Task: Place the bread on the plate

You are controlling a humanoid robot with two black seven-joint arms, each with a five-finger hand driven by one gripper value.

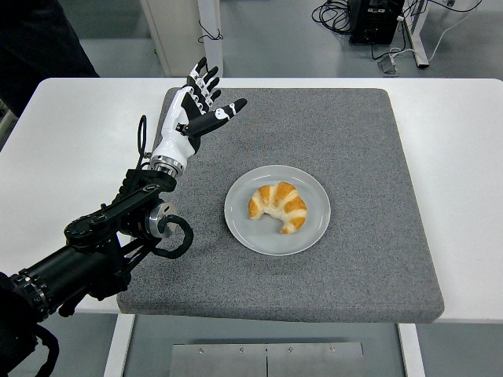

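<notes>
A golden croissant [278, 206] lies on the pale grey round plate [244, 228] in the middle of the grey mat. My left hand [206, 98] is raised over the mat's far left corner, well away from the plate, fingers spread and holding nothing. Its black forearm [110, 236] runs down to the lower left edge. The right arm does not show.
A grey foam mat [369, 236] covers most of the white table [464, 157]. A person in dark clothing [35, 39] stands at the top left. Cables and a black box [376, 20] lie on the floor beyond the table.
</notes>
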